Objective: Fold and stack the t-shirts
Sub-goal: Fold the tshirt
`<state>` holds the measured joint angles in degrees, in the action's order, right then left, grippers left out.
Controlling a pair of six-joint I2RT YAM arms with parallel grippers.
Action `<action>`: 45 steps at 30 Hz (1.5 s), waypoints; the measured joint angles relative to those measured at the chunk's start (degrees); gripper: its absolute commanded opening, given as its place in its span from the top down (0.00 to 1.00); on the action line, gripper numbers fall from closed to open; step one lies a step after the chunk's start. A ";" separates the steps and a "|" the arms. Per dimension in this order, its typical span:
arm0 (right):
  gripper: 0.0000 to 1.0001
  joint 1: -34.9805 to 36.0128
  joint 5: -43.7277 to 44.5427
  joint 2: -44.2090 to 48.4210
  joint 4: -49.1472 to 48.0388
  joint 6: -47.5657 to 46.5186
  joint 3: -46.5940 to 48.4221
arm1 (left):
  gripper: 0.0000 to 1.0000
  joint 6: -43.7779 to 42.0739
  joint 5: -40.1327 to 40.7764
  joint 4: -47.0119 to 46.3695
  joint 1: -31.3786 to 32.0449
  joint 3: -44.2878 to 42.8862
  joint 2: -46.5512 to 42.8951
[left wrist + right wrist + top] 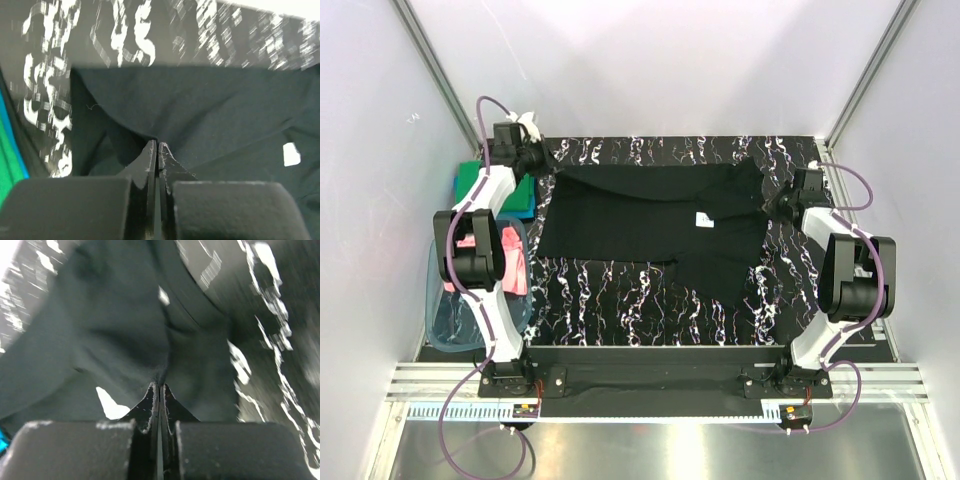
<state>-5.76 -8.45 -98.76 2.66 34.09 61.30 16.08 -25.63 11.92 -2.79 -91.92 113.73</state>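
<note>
The black t-shirt (650, 225) lies partly spread on the marbled table, its small white neck label (703, 219) facing up. My left gripper (542, 160) is at the shirt's far left corner. In the left wrist view it (158, 144) is shut, pinching a raised fold of the black cloth (210, 110). My right gripper (778, 200) is at the shirt's right edge and is likewise shut (160, 385) on a pinch of the black cloth (115, 340). The green t-shirt (468, 178) and the blue t-shirt (525, 200) lie at the far left. The pink t-shirt (512, 262) lies in the tub.
A clear blue-tinted plastic tub (460, 320) stands at the left edge beside the left arm. White walls close in the table on three sides. The shirt's lower part hangs as a flap (720, 275) toward the near right of the table (610, 300).
</note>
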 measured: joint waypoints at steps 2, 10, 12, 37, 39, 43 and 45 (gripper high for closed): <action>0.88 0.00 0.39 0.02 2.19 -0.02 -1.40 | 0.92 -1.18 1.51 3.45 0.44 0.46 0.00; 0.47 0.00 1.18 1.03 15.15 0.24 0.11 | 0.58 -2.99 9.90 12.28 3.13 3.78 -2.67; 0.47 0.00 2.91 2.23 20.68 0.72 2.19 | 0.58 -2.73 13.16 14.53 4.11 4.79 -5.11; 0.81 0.13 5.99 3.37 27.78 7.89 -7.76 | 0.62 14.10 19.69 3.10 15.56 33.92 -16.06; 0.84 0.11 7.69 2.78 28.13 7.72 -6.80 | 0.63 15.23 19.82 2.25 15.82 34.42 -14.78; 0.85 0.00 10.86 1.53 28.70 7.26 -4.94 | 0.63 17.49 20.74 -1.07 17.18 35.87 -13.16; 0.85 -0.24 12.09 1.33 28.74 6.84 -4.61 | 0.64 18.56 21.20 -3.58 17.86 37.13 -13.40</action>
<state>-6.00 3.64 -97.43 31.40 40.93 56.69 34.63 -4.43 8.34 15.07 -54.78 100.33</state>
